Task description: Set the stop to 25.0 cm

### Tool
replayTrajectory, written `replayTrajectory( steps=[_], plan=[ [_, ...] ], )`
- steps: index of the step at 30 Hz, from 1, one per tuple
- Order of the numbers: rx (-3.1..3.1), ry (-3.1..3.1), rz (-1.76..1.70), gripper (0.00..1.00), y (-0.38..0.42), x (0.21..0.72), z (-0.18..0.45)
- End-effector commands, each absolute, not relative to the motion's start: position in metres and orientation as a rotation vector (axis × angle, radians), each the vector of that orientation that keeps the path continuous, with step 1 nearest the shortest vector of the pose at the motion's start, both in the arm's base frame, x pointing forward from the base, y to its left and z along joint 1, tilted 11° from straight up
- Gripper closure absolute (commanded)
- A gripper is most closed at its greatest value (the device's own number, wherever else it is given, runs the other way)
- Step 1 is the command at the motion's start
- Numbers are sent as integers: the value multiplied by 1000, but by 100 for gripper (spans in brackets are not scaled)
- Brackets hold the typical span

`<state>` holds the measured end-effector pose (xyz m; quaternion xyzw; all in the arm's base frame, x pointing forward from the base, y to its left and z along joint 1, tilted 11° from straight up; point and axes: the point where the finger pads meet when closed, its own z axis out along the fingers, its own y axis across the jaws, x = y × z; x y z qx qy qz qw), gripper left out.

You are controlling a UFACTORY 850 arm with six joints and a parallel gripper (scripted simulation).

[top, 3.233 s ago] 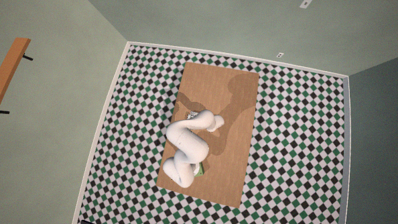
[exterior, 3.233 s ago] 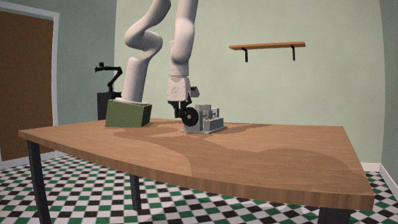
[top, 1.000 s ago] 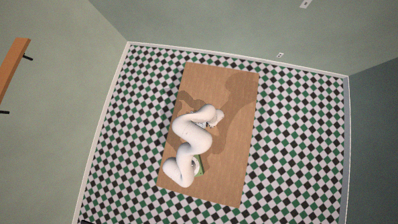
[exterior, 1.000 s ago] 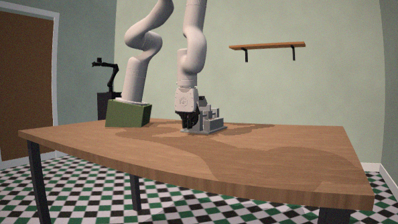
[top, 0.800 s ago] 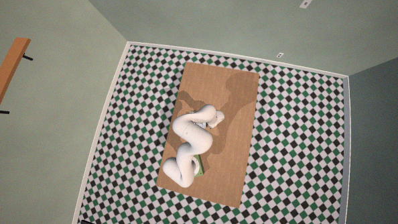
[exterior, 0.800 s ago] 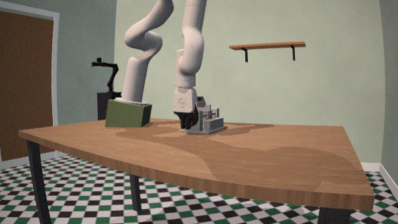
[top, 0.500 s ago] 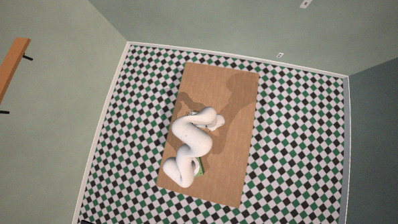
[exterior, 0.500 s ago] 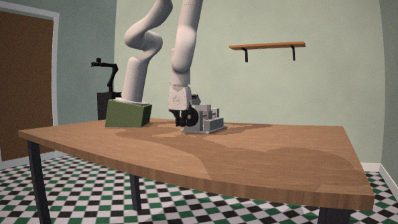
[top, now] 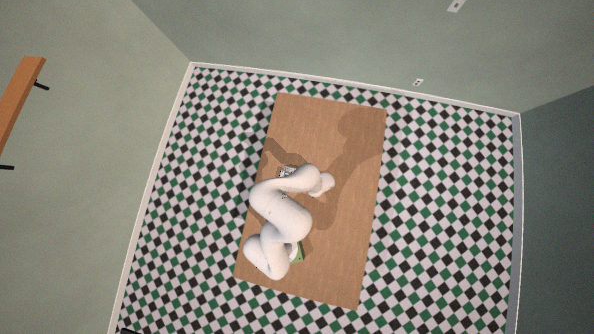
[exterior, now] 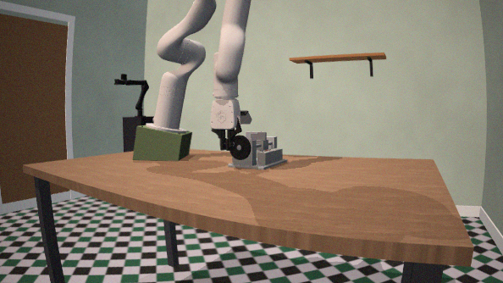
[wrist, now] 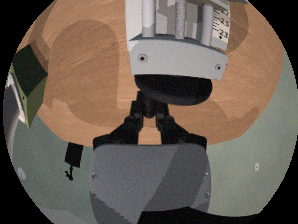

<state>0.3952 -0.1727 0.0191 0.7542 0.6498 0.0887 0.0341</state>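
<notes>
A small grey stop mechanism [exterior: 260,151] stands on the wooden table, with a black handwheel [exterior: 240,147] on its near-left end. My gripper [exterior: 229,142] hangs straight down at the wheel's left side and is shut on the handwheel's handle. In the wrist view the two black fingers meet just below the dark handwheel [wrist: 174,88]. Behind the wheel lies the grey frame [wrist: 178,26] with its rods and a printed scale [wrist: 221,24] on the right. The scale is small but partly readable. In the overhead view the arm hides most of the device [top: 288,171].
The green base block [exterior: 161,143] under my arm stands left of the device, about an arm's width away; it also shows in the wrist view [wrist: 28,84]. A black stand [exterior: 136,113] is behind the table. A wall shelf [exterior: 337,58] hangs far back.
</notes>
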Motion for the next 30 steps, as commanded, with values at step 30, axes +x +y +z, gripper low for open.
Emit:
replayTrajectory(
  steps=[30],
  plan=[
    [2321,2000,275,94,-178,419,42]
  ],
)
